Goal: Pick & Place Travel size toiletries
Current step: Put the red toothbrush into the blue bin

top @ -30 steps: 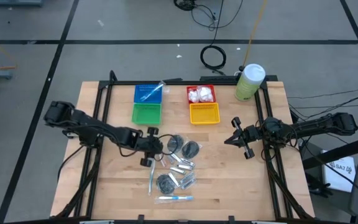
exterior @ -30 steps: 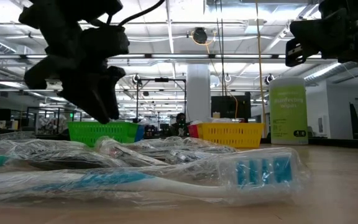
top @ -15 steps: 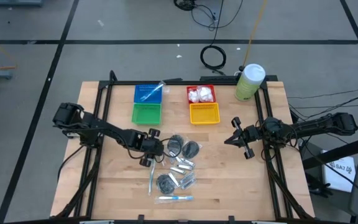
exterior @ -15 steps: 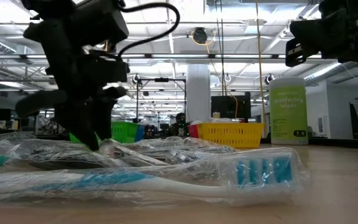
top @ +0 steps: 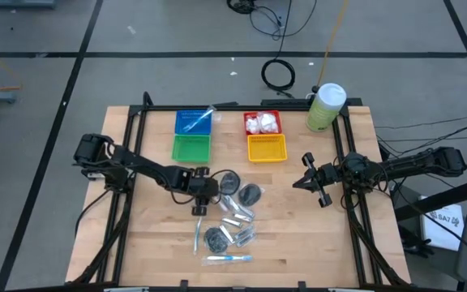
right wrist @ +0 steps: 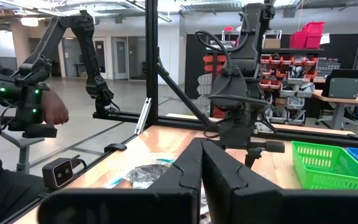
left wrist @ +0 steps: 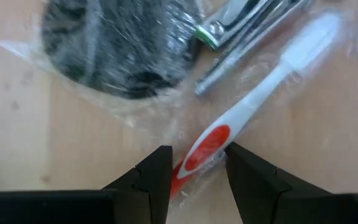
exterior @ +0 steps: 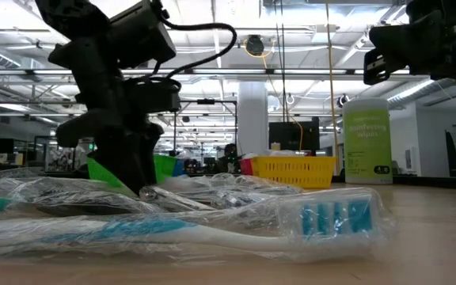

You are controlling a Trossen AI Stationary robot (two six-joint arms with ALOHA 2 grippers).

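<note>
toiletries [top: 232,212] before baskets [top: 191,148]

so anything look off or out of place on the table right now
Nothing looks damaged or spilled. One wrapped toothbrush lies askew across the blue basket, its end sticking out over the rim. The remaining toiletries sit in a loose heap mid-table, where the left gripper straddles a red-handled toothbrush.

Pretty standard workshop: grey floor [top: 55,73] crossed with dark tape lines, a coiled black cable [top: 278,75] lying on it, rows of ceiling lights [exterior: 236,16], red storage bins [right wrist: 312,31] on shelving.
</note>
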